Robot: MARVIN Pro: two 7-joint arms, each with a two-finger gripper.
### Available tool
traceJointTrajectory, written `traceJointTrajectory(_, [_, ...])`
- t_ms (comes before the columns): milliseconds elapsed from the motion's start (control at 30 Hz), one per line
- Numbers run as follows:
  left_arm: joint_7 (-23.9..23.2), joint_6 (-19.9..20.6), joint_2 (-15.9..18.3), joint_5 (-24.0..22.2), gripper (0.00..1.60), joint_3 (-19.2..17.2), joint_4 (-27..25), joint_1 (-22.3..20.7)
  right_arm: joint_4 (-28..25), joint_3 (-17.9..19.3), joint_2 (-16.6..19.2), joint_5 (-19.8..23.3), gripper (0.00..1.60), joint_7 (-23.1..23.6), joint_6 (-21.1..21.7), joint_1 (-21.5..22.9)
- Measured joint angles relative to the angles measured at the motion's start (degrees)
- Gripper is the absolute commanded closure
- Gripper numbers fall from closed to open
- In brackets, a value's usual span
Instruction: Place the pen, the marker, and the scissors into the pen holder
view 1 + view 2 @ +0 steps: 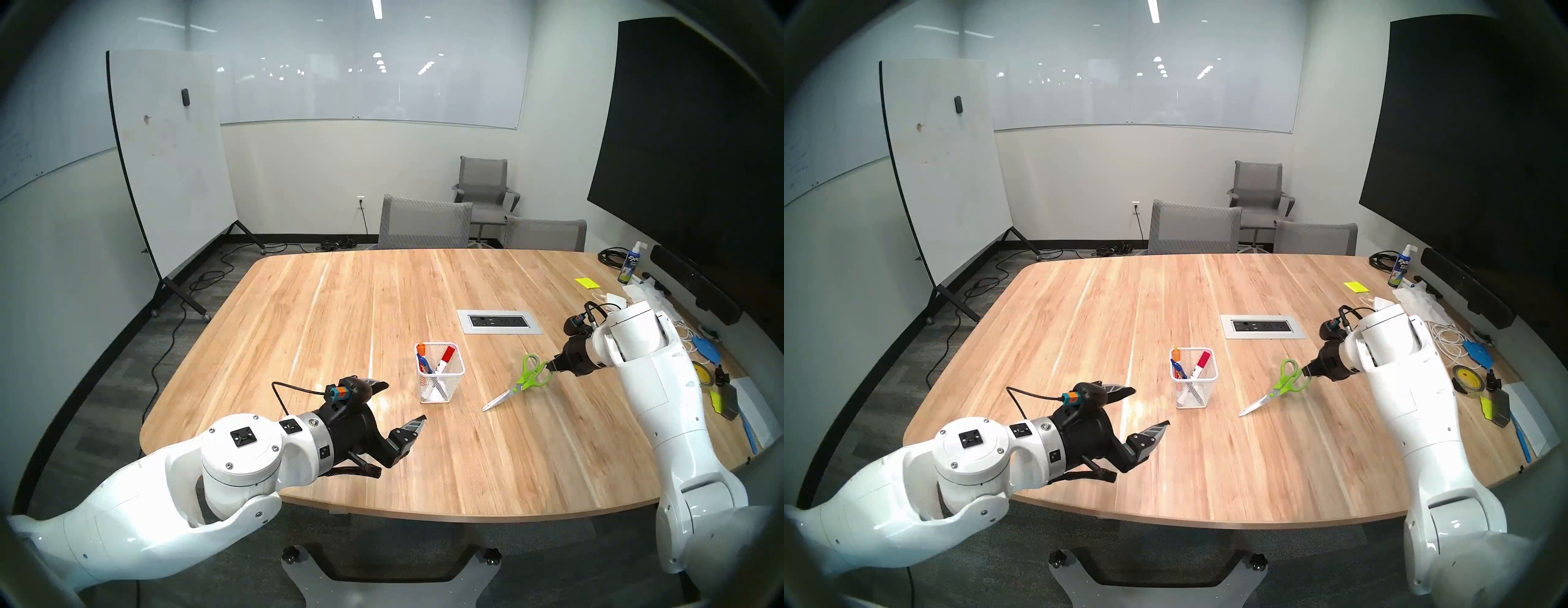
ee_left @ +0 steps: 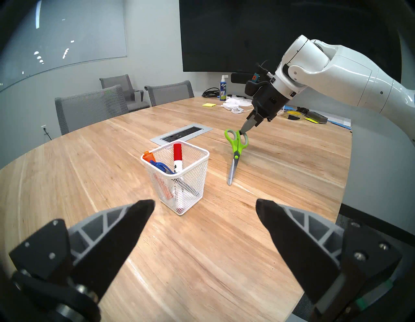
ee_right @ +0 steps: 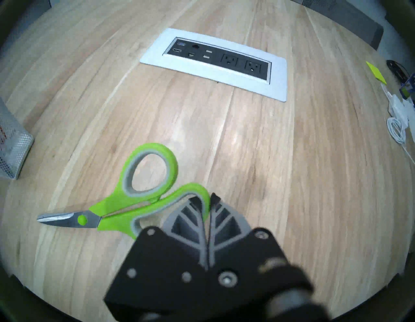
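Now right fingers [image 3: 207, 199] pinch the scissors [image 3: 125, 202] handle; left fingers [image 2: 205, 208] gape wide, empty.

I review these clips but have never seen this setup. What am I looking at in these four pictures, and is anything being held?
It is a two-armed robot at a wooden table. The two wide pictures come from cameras on its head; the other two from a camera on each wrist. The left gripper hangs open and empty near the white mesh pen holder, which already contains a red-capped marker, a blue pen and an orange-capped marker. The right gripper is shut on one green handle loop of the scissors, whose blade tip seems to touch the table. A power panel is set into the tabletop.
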Motion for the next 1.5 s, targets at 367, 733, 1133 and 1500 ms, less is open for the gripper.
traceJointTrajectory(367, [0.00,0.00,0.00,0.00,0.00,0.01,0.00,-0.01,-4.05,2.49,0.81,5.07,1.60,-0.01,0.00,-0.84])
traceJointTrajectory(733, [0.00,0.00,0.00,0.00,0.00,0.01,0.00,-0.01,-8.56,4.50,1.25,8.28,1.60,-0.06,0.01,-1.69])
traceJointTrajectory(1133, [0.00,0.00,0.00,0.00,0.00,0.01,0.00,-0.01,-11.13,5.35,1.45,9.89,1.60,-0.32,0.01,-1.53])
traceJointTrajectory(1500, [0.01,0.00,0.00,0.00,0.00,0.01,0.00,-0.03,-14.16,6.29,1.55,10.92,1.60,-0.38,0.02,-0.40])
